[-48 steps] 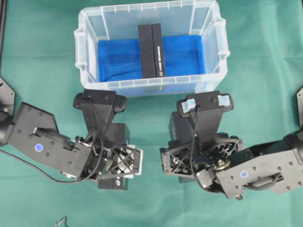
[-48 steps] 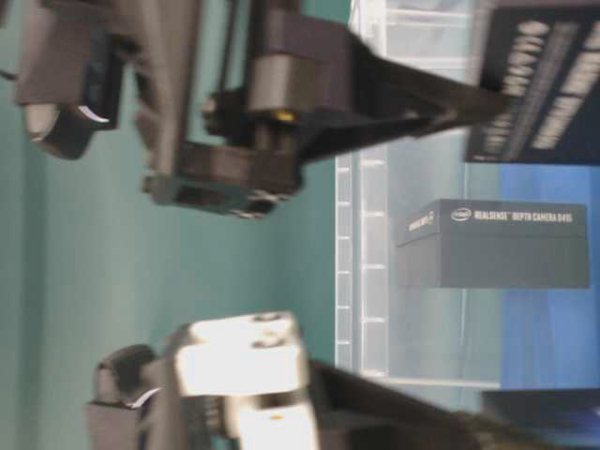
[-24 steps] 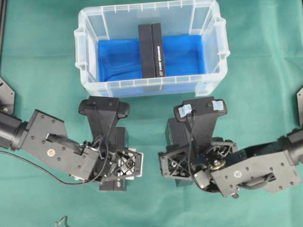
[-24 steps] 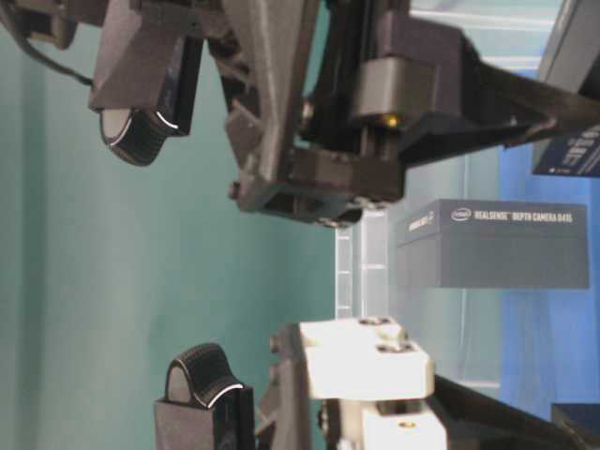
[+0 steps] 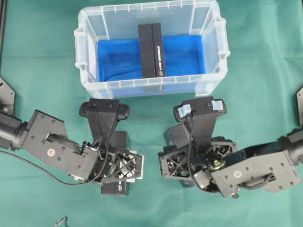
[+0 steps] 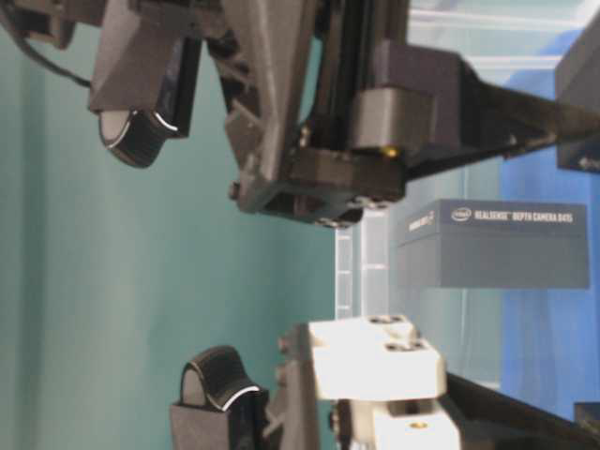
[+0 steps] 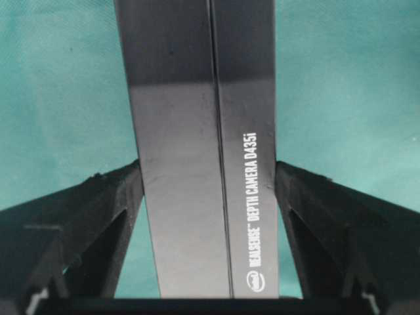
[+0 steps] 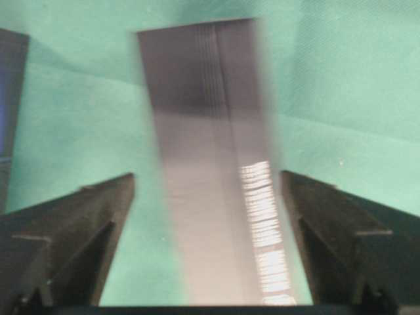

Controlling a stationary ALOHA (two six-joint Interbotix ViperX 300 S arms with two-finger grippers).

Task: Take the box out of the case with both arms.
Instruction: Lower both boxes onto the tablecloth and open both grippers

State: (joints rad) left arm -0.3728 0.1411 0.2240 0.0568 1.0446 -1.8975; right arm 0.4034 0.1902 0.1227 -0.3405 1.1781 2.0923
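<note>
- While one black box (image 5: 152, 50) stands on edge mid-case (image 5: 90, 80), on the blue sheet (image 5: 118, 59), two more sit outside on the green cloth (image 5: 255, 94).
- L gripper (image 7: 209, 197): fingers pressed against its box (image 7: 197, 164), pinching it.
- R gripper (image 8: 209, 197): spread, gaps both sides of a blurred box (image 8: 210, 184), prob. loose.

Box (image 8: 216, 170) between right gripper (image 8: 209, 243) fingers (image 8: 72, 230): motion-blurred, print unreadable, near end cut by frame edge.
</note>
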